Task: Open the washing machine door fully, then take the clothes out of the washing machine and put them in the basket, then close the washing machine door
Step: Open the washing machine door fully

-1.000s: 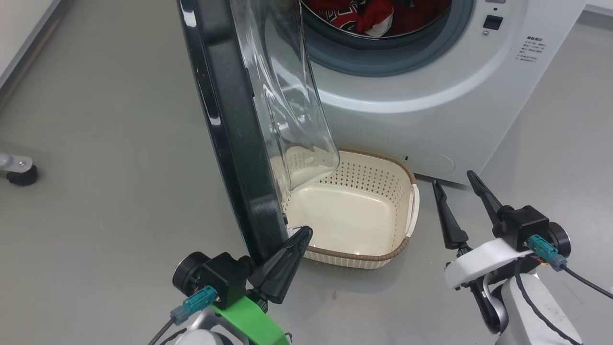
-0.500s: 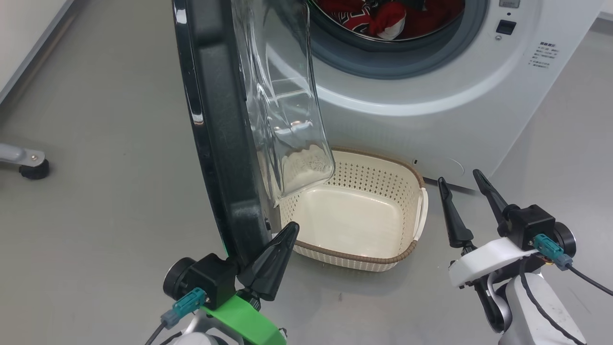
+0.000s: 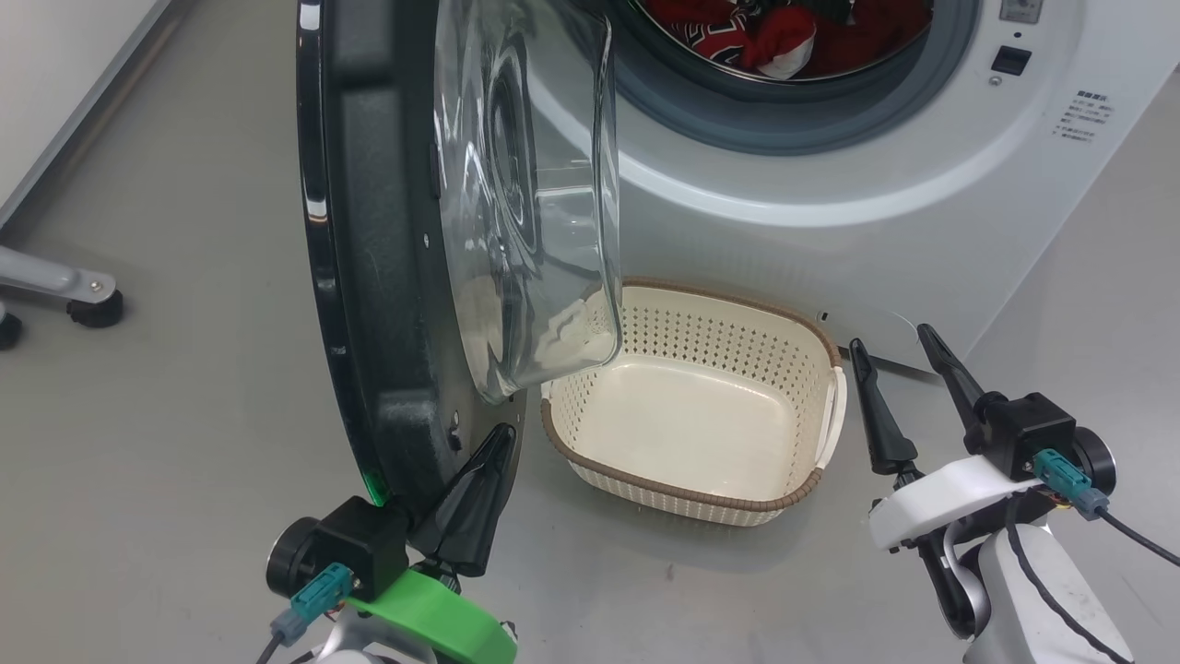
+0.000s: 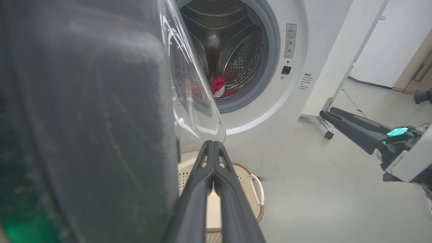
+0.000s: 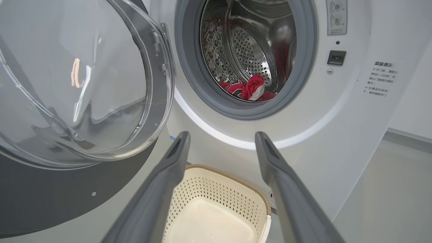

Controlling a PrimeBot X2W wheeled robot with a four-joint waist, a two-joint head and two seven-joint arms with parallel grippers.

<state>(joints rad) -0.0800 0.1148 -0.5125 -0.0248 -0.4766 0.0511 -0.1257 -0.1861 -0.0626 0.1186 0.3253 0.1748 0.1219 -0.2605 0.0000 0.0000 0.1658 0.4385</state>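
At the washing machine (image 3: 830, 184) opening: red clothes (image 3: 774, 37) heaped low in the perforated steel drum (image 5: 249, 50), none lifted out yet.
Basket (image 3: 682, 498): cream, empty, set on the grey floor (image 3: 184, 369) directly below the opening.
Washing machine door (image 3: 369, 277): swung well clear of the opening, standing roughly edge-on to the head view, with its clear glass bowl overhanging the far-left corner of the basket; judged close to full travel, though how much swing remains cannot be told.
Left tool (image 3: 502, 433): clenched tight, grasping nothing, tucked against the inner face of the door's black rim at its lowest part; apparently pushing rather than gripping.
Right tool (image 3: 891, 338): spread wide and empty, hovering above the floor just right of the basket, aimed at the washer front.
Done so far: door opening, largely.
Left to do: finishing the swing if any remains, carrying every garment from drum to basket, then shutting the door.
Likely next: pushing the door further open with the left tool, then a reach into the drum, probably with the open right tool.
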